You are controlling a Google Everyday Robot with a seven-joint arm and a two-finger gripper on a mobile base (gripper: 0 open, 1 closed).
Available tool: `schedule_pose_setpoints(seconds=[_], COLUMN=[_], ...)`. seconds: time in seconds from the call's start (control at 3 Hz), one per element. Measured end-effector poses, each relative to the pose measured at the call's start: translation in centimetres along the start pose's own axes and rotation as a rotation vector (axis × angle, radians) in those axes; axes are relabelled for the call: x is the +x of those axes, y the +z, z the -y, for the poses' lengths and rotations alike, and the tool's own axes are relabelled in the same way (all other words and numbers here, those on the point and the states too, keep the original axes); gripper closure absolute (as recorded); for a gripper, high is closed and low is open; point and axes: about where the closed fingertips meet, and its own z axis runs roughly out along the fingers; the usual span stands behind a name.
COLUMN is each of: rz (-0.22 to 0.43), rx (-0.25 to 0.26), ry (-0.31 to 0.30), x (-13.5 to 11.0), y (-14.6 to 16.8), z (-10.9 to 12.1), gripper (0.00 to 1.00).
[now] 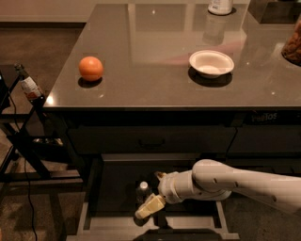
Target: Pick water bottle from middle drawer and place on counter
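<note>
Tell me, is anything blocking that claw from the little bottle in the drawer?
Nothing visible does. The gripper hangs inside the middle drawer right beside the water bottle, with no object between them.

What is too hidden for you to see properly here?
Camera view:
- water bottle: only its cap and shoulders show; the hand, low in the middle drawer, and shadow hide the rest.
- Whether the hand touches the bottle: too dark.
- white container on the counter: cut off by the top edge.
- Drawer's front: cut off by the bottom edge.
</note>
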Motion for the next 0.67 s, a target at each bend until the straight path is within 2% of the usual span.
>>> schedule_pose_setpoints(seconds=[0.67], rz=[0.029], rx=[-0.032], ry=[0.007], x=[0.7], y=[4.3], z=[1.4], gripper=[0.0])
